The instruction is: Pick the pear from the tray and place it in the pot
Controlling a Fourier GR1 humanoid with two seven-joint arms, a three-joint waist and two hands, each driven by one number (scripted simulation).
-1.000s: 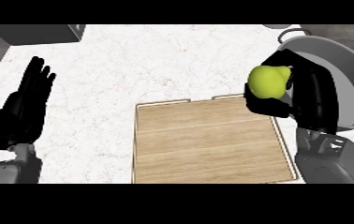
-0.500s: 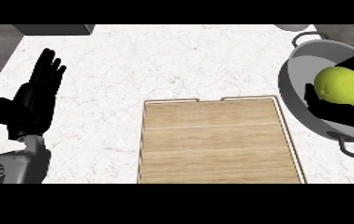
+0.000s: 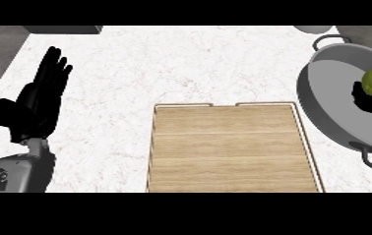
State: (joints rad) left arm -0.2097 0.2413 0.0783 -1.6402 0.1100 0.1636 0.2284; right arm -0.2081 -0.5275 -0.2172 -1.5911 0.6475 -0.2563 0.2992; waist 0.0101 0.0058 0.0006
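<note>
One hand is easy to read: the left hand [image 3: 38, 101] sits at the far left, over the counter [image 3: 181, 62]. Its fingers [image 3: 52, 64] are straight and pointing up the view, holding nothing, just resting there. Its grey forearm [image 3: 25, 172] comes in from the bottom left corner. Up at the top left edge there's a dark grey block [image 3: 62, 29], cut off by the view, so no idea what it is.

Moving right, the tray [image 3: 232, 150] takes up the lower middle. It has a light wood surface in plank strips and a thin pale rim, with a little gap in the middle of the far side. It runs off the bottom of the view.

Just beside the tray's right edge is the pot [image 3: 327, 91], grey and round, with a loop handle at the far side and another at the near side. Part of it is cut off by the right edge. A pale round thing [image 3: 314, 29] peeks in at the top edge, just left of the far handle.

The pear [image 3: 367, 79] is inside the pot, only a yellow-green sliver of it showing at the very right edge. A small black bit of the right hand [image 3: 357, 92] is up against it, inside the pot too. So little of that hand shows that I can't tell whether it's holding the pear or has let go.
</note>
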